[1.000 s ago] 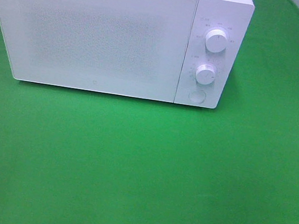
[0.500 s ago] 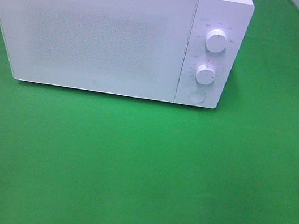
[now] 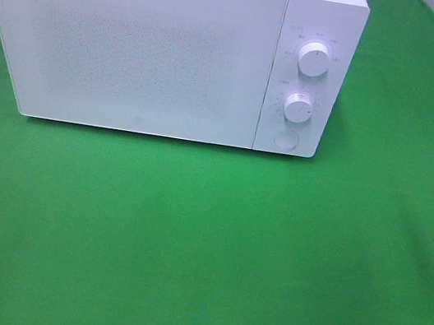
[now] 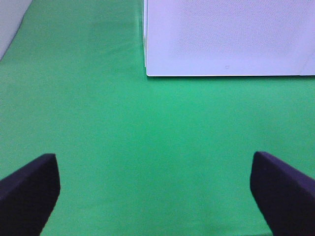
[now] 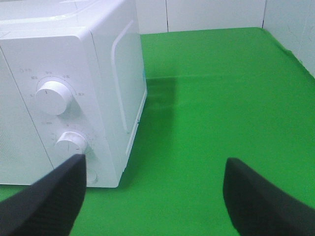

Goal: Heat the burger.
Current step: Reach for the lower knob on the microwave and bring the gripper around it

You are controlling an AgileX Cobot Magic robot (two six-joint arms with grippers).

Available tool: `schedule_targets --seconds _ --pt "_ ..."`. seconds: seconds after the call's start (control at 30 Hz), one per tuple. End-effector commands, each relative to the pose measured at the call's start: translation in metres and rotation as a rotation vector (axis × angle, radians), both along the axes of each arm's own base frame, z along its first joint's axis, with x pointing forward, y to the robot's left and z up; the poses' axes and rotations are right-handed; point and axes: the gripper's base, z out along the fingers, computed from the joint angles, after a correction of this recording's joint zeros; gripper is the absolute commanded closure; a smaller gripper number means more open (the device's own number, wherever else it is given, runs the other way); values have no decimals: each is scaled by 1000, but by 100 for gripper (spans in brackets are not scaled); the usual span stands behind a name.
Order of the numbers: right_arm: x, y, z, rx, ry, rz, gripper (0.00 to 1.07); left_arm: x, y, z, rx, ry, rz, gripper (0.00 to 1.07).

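Exterior high view: green tabletop (image 3: pixel 186 249) carries a white microwave (image 3: pixel 136 49) at far left, door shut. Left pincer (image 4: pixel 155 191): released, empty, facing the door's lower left corner. Dials (image 3: pixel 313 59) occupy the microwave's right panel. Right pincer (image 5: pixel 152 196): released, empty, right of the microwave. Burger: position and appearance cannot be told.

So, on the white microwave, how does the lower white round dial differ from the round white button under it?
The lower white round dial stands out from the white microwave's panel; the round white button lies nearly flush. Printed marks ring the dial; none show around the button. Both are white, round and right of the door.
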Motion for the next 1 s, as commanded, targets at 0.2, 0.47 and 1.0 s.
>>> schedule_targets --seconds 0.2,0.47,1.0 --pt "23 -9 -21 -74 -62 -104 33 -2 0 0 -2 -19 2 9" --pt "35 1 -38 -84 -96 -143 33 -2 0 0 -2 -19 2 9" --pt "34 54 -58 -115 -134 -122 33 -2 0 0 -2 -19 2 9"
